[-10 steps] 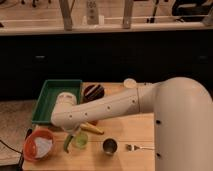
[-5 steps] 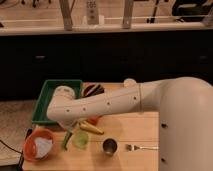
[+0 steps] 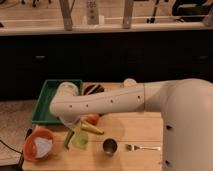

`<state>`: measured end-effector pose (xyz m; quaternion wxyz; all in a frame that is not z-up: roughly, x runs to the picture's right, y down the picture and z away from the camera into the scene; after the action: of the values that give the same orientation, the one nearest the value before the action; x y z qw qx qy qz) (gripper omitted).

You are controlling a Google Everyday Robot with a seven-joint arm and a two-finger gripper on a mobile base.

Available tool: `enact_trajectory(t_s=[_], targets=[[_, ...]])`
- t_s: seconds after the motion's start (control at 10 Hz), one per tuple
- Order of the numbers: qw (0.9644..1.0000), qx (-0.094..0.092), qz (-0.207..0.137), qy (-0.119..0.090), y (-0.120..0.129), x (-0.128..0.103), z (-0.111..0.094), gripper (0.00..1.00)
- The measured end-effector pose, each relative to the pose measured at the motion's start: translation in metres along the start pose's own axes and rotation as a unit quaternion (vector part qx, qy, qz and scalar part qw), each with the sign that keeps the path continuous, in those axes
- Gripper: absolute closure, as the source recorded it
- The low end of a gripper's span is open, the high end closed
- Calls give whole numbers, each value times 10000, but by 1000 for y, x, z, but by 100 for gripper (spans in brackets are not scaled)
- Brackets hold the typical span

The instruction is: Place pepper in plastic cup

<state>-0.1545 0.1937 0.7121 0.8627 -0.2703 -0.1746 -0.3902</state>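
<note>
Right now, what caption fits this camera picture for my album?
Robot's gripper holds the pepper beside the plastic cup, near a steel cup and fork.

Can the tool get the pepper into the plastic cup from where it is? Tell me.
Probably yes. The tool hangs just left of the plastic cup, with the pepper dangling below it beside the cup's rim. Nothing stands between them; the metal cup sits off to the right.
</note>
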Motion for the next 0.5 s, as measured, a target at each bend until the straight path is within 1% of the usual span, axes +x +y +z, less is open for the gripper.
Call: enact_trajectory(t_s=[0.2, 0.3, 0.4, 0.5], targets=[[9999, -68, 102, -101, 13, 5, -1, 97], [9997, -86, 160, -164, 19, 7, -1, 92], [9995, -101, 213, -201, 24, 9, -1, 83], [9993, -119, 246, -238, 28, 10, 0, 72]])
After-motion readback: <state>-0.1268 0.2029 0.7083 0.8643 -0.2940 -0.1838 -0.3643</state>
